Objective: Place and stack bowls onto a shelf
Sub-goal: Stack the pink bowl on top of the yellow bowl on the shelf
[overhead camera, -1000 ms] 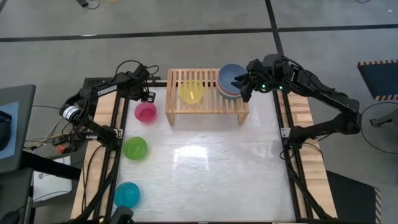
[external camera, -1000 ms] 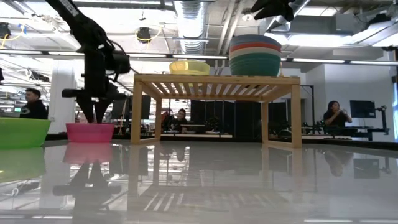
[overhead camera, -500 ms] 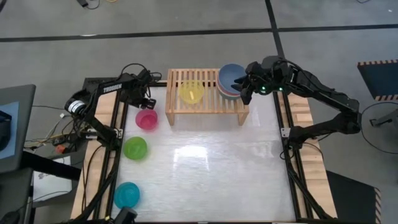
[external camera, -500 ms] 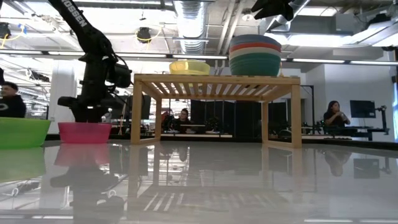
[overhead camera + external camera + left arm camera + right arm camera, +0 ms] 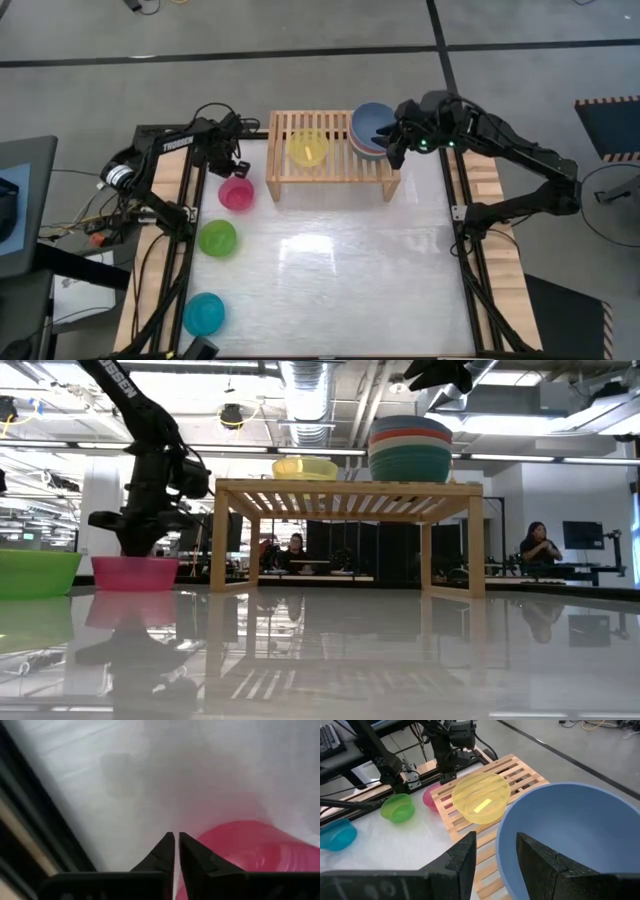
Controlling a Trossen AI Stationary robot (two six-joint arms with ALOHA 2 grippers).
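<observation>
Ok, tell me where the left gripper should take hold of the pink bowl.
Probably by the rim. The pink bowl sits upright and open on the table, so its thin wall suits one finger inside, one outside, coming from above. The left gripper is already at its rim, fingers nearly closed.

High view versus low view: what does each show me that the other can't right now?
Only the high view shows the cyan bowl at the table's near left. Only the low view shows people in the room behind. Both show the wooden shelf, the pink bowl by the left tool, and the lime bowl.
</observation>
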